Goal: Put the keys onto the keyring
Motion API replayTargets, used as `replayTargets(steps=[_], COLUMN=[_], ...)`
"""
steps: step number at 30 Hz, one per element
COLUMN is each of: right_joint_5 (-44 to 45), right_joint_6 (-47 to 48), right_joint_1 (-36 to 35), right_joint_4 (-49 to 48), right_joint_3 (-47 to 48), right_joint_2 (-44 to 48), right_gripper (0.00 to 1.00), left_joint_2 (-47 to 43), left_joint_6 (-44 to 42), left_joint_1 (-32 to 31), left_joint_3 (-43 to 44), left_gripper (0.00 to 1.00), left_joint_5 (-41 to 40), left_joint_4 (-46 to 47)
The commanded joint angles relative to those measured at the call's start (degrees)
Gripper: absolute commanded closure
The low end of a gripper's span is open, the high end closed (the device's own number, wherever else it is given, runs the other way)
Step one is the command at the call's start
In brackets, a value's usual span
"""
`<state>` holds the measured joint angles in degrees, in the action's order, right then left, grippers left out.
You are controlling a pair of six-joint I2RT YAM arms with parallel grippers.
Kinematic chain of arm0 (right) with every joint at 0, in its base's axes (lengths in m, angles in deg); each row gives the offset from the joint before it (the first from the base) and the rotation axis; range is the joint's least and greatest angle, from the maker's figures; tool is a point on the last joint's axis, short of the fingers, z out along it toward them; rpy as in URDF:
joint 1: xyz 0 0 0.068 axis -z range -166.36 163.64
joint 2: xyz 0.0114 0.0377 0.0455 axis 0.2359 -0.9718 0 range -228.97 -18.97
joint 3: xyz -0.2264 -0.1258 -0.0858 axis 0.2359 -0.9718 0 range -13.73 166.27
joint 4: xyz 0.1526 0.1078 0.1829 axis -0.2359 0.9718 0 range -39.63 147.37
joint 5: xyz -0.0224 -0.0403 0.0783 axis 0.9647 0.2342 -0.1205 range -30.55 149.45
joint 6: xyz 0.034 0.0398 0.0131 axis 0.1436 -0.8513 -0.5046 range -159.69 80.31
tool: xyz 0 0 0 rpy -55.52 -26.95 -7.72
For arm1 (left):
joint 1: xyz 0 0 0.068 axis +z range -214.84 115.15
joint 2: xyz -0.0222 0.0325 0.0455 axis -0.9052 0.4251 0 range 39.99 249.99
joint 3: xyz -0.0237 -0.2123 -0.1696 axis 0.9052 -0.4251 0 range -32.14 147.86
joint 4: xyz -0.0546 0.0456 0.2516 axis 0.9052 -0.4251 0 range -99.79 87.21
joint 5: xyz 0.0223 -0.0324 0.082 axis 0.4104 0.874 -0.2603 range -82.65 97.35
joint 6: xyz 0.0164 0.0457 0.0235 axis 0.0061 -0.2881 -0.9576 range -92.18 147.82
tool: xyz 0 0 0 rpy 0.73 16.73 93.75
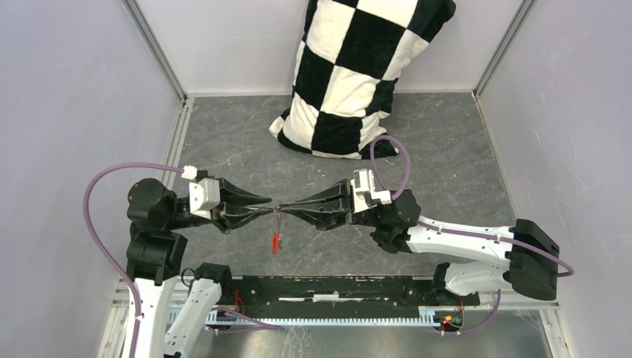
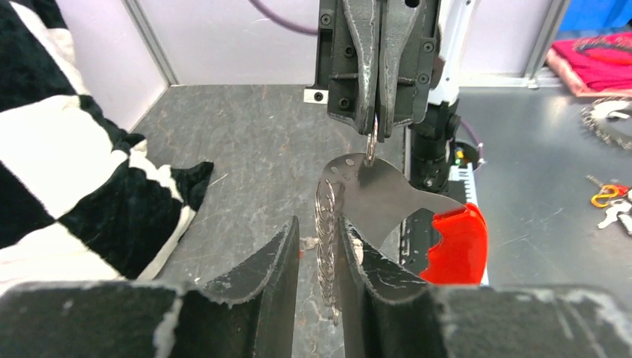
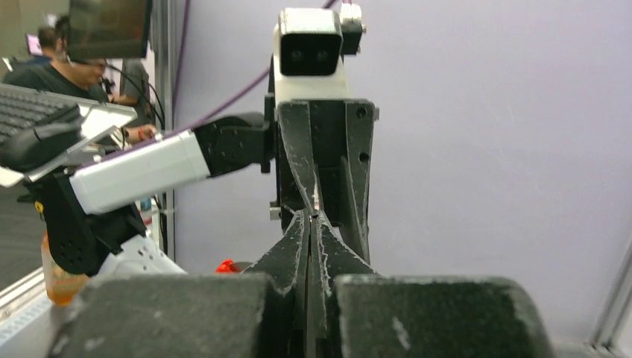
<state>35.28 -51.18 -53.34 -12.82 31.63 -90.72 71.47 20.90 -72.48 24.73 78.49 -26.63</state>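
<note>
The keyring hangs in the air between my two grippers. Its thin silver wire rings (image 2: 326, 239) join a flat grey plate (image 2: 376, 198) with a red end (image 2: 454, 246), which hangs down in the top view (image 1: 276, 242). My left gripper (image 1: 270, 206) is a little open, and the wire rings stand edge-on between its fingers (image 2: 279, 261), against the right one. My right gripper (image 1: 282, 209) comes in from the opposite side and is shut on a small ring at the plate's top (image 2: 371, 142). Its jaws are pressed together in the right wrist view (image 3: 311, 212). No green-headed or red-headed key shows clearly.
A black-and-white checkered pillow (image 1: 350, 67) leans on the back wall and also shows in the left wrist view (image 2: 74, 171). Pale walls close in both sides. A black rail (image 1: 335, 287) runs along the near edge. Loose clutter (image 2: 607, 198) lies beyond the cell.
</note>
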Motion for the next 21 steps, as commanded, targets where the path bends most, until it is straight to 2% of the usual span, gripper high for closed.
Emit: replayTargets(steps=[1,6,21], right_joint_5=[0.8,2.1,3.1], right_joint_6=[-5.1,-5.4,-5.5], right_joint_1=[-0.5,-1.3,-4.0], right_joint_4=[-18.1,-20.5,-24.2], right_joint_3=[0.6,1.5,5.0], right_joint_2=[-2.5,-5.1,-11.9], right_gripper=[1.0,1.0,1.0], left_joint_2=[1.1,1.3,1.6], left_joint_6=[10.7,11.3,11.6], left_joint_1=[-0.3,-0.3,-0.3], left_joint_3=[1.1,2.4,3.6], left_gripper=[0.69,0.68,0.67], left_joint_5=[4.8,9.5,9.7], left_joint_4=[6.7,6.7,6.6])
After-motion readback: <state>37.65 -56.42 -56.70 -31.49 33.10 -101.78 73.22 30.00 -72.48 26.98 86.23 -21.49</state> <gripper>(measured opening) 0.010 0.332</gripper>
